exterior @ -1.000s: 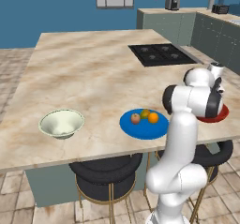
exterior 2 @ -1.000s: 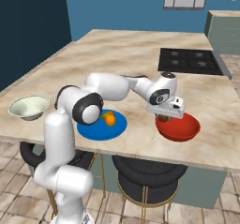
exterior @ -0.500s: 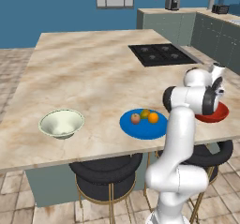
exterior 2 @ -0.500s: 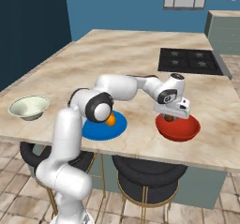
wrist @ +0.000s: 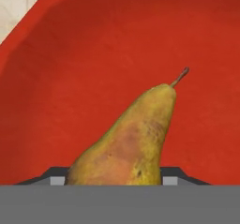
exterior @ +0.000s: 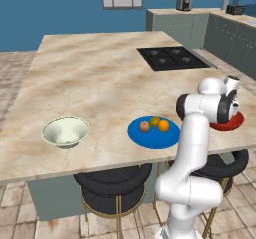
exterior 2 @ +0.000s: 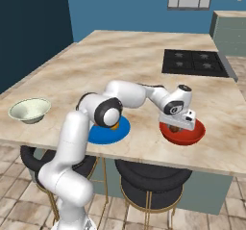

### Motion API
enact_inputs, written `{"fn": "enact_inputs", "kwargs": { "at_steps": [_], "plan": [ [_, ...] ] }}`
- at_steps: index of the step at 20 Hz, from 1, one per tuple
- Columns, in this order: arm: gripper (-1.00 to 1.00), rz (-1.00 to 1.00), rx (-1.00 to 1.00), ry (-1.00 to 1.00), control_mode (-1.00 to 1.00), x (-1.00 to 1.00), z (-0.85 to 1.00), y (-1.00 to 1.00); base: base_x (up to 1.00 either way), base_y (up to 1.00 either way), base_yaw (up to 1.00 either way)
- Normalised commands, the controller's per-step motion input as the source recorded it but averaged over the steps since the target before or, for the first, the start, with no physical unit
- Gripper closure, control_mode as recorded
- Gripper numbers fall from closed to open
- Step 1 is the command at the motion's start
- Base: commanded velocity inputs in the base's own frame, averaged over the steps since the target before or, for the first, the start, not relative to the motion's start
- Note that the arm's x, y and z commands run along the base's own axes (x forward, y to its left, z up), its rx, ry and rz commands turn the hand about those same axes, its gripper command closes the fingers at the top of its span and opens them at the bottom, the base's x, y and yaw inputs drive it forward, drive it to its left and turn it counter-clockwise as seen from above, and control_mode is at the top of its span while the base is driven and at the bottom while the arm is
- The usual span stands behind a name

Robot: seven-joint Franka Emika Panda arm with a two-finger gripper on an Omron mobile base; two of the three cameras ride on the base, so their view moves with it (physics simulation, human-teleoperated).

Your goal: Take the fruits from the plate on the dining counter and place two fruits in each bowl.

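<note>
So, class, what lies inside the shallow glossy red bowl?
A brownish-green pear sits between the fingers above the shallow glossy red bowl. Its lower end is hidden, so contact with the bowl cannot be told.

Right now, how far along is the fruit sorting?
Nothing sits finished in a bowl yet. In hand: a pear between the fingers, low over the red bowl. Left: apple, orange and a green-yellow fruit on the blue plate; the pale bowl looks empty.
</note>
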Motion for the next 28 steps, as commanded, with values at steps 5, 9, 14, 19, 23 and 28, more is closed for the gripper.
{"fn": "enact_inputs", "kwargs": {
  "at_steps": [5, 9, 14, 19, 23, 28],
  "plan": [
    [1.0, 0.0, 0.0, 0.02, -1.0, 0.1, -0.1, -0.08, 0.0, 0.0, 0.0],
    [-1.0, 0.0, 0.0, 0.0, -1.0, 0.0, 0.0, -0.01, 0.0, 0.0, 0.0],
    [-1.0, 0.0, 0.0, 0.0, -1.0, -0.08, 0.07, 0.0, 0.0, 0.0, 0.0],
    [-1.0, 0.0, 0.0, -0.05, -1.0, -0.28, 0.27, 0.03, 0.0, 0.0, 0.0],
    [-1.0, 0.0, 0.0, -0.08, -1.0, -0.33, 0.4, 0.17, 0.0, 0.0, 0.0],
    [-1.0, 0.0, -0.01, -0.12, -1.0, -0.67, 0.29, 0.56, 0.0, 0.0, 0.0]
  ]
}}
